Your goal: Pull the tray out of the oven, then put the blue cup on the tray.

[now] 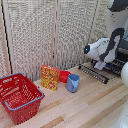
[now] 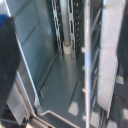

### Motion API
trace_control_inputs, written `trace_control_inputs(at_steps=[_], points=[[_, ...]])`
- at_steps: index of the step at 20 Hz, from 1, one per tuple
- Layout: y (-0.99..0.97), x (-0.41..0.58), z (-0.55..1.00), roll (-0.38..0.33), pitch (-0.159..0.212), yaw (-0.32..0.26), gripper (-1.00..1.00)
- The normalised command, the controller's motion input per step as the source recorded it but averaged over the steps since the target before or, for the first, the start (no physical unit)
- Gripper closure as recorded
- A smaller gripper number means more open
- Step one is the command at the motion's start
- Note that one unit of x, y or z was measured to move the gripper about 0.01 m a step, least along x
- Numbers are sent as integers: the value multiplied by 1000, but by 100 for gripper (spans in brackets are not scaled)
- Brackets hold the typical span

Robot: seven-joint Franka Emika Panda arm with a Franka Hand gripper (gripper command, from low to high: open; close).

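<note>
The arm (image 1: 106, 49) reaches toward the oven (image 1: 120, 59) at the far right corner of the bench (image 1: 85, 107), as the exterior view shows it. The oven's barred door (image 1: 94, 72) lies dropped open, flat in front of the cavity. The wrist view looks straight into the oven's grey interior (image 2: 65, 75), with side walls, slotted rails and bright vertical bars close to the lens; which of these bars belong to the tray cannot be told. The pincer's fingertips are not clearly seen in either view, but it is open, at least partly; whether it is starting to close cannot be told.

By this, the first step seems to be in hand: getting hold of the tray to draw it out. The tray appears to sit inside the oven, not yet pulled forward. The next move likely calls for closing on the tray's front bar and pulling straight out over the open door, level, so it does not snag on the rails.

The blue cup (image 1: 73, 83) stands upright near the middle of the bench, untouched. Just beside it are a red bowl (image 1: 64, 76) and a yellow cereal box (image 1: 50, 77); a red basket (image 1: 19, 97) sits at the near left corner. None blocks the oven; the bowl and box crowd the cup for the later grasp.
</note>
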Motion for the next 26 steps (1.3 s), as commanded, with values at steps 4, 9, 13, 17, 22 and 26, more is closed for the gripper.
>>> trace_control_inputs(at_steps=[4, 9, 13, 17, 22, 26], points=[[-6, -67, 47, 0, 0, -19, 100], [-27, -40, 68, 0, 0, -31, 100], [46, -1, 30, 27, 8, -61, 100], [124, 0, 182, 23, -35, -70, 100], [444, 40, 385, -9, -103, -3, 100], [673, 257, 180, -9, -59, 33, 100]])
